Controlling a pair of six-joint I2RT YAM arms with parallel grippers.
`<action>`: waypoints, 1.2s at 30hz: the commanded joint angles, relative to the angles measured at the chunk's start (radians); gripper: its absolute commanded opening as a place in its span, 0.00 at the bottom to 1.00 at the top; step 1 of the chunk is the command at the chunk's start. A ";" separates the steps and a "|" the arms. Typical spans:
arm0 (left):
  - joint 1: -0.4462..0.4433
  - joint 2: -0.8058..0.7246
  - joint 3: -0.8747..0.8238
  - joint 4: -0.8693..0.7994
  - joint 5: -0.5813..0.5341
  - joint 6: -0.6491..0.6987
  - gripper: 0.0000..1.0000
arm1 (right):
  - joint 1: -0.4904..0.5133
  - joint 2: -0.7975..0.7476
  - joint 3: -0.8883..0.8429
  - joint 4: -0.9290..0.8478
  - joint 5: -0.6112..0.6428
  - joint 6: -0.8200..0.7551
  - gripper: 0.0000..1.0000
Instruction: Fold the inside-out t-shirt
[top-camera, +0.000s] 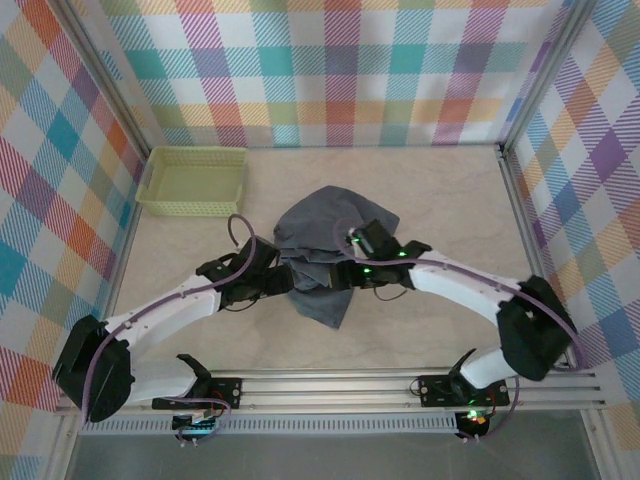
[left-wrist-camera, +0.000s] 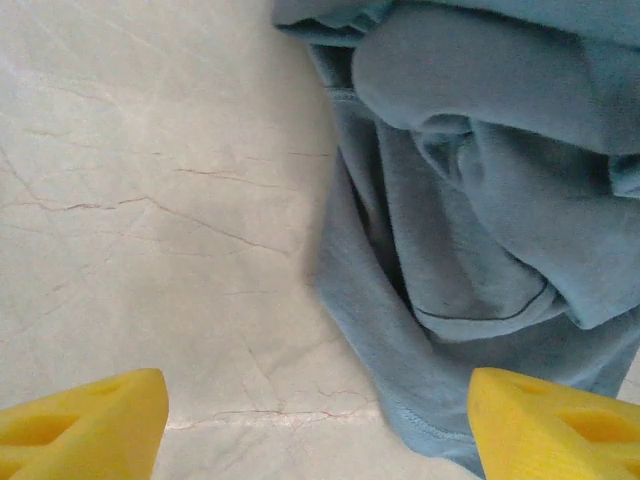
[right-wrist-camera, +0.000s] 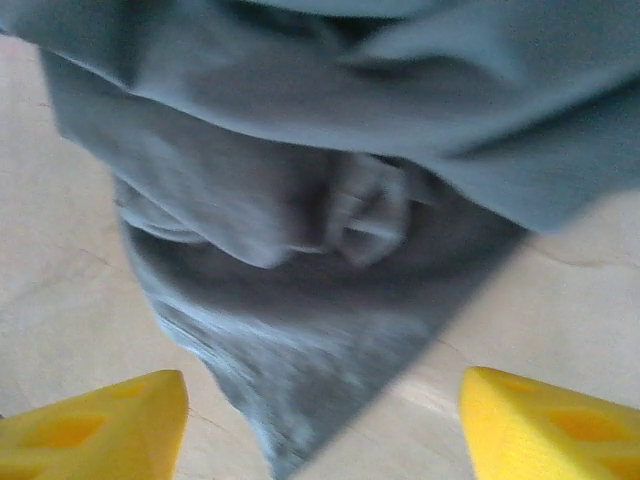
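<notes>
The inside-out t-shirt (top-camera: 322, 240) lies in a crumpled heap at the middle of the table (top-camera: 450, 200) in the top view, well apart from the green basket (top-camera: 195, 180) in the upper left. Nothing is folded yet, so the step in hand looks like spreading the shirt flat. Both arms reach in from the lower corners and meet at the heap's lower edge. The left gripper (left-wrist-camera: 318, 425) has its jaws wide apart and holds nothing; in its wrist view a stitched hem (left-wrist-camera: 420, 425) runs toward the lower right, just beside the right-hand fingertip. The right gripper (right-wrist-camera: 320, 425) is likewise spread and empty, with a pointed tail of cloth between its tips at bottom centre, though that view is blurred. To do this well, each pincer should probably take a single layer at a hem or corner, not a bunched fold. The two should then pull apart evenly so the cloth opens instead of twisting.
</notes>
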 joint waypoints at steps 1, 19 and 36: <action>0.025 -0.029 -0.018 0.065 -0.002 -0.027 0.79 | 0.052 0.092 0.089 0.039 0.032 -0.008 0.67; 0.032 0.144 -0.013 0.165 0.156 -0.011 0.73 | 0.067 0.126 0.218 -0.085 0.233 -0.052 0.00; -0.039 0.244 0.125 0.172 0.160 0.042 0.71 | 0.065 -0.383 0.310 -0.293 0.354 -0.096 0.00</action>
